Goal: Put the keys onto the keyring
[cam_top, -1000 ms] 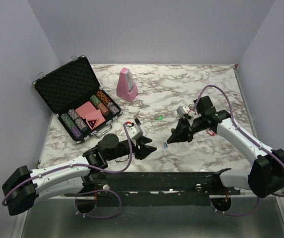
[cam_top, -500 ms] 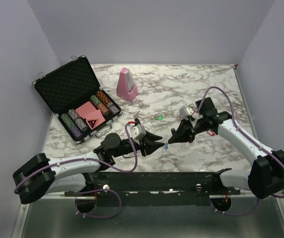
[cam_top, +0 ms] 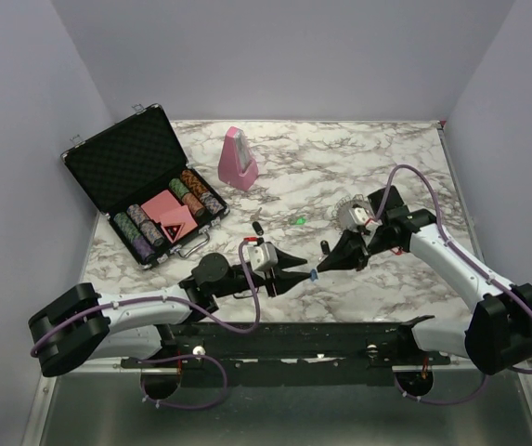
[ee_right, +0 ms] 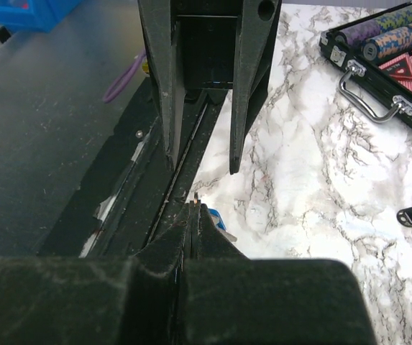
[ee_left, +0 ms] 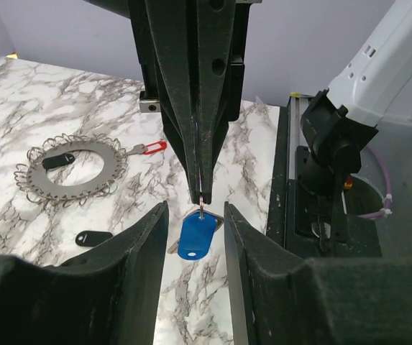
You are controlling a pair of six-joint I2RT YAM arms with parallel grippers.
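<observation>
The task looks to be at an early stage, with the work centred on one key. The right jaws are shut tight, and their tips appear to pinch the thin metal loop at the top of the blue key, which hangs just under them, well above the tabletop. The left jaws stand partly open, one on each side of that key. Neither seems to touch it, so they hold nothing.

The keyring lies flat on the tabletop, well apart from both sets of jaws, beyond the left jaws and off to their left as the left wrist camera sees it. No key can be seen threaded on it for certain. A black key lies across its inner edge, apparently only resting there. A red key touches the outer rim on the side nearer the jaws. Whether it is hooked on or just lying against the rim cannot be told. A second black key lies loose on the tabletop between the keyring and the left jaws.

Judging from this, nearly everything is left to do. The blue key has to be secured and carried across to the keyring and worked onto it. The loose black key must follow, and likely the other black key and the red one too.
</observation>
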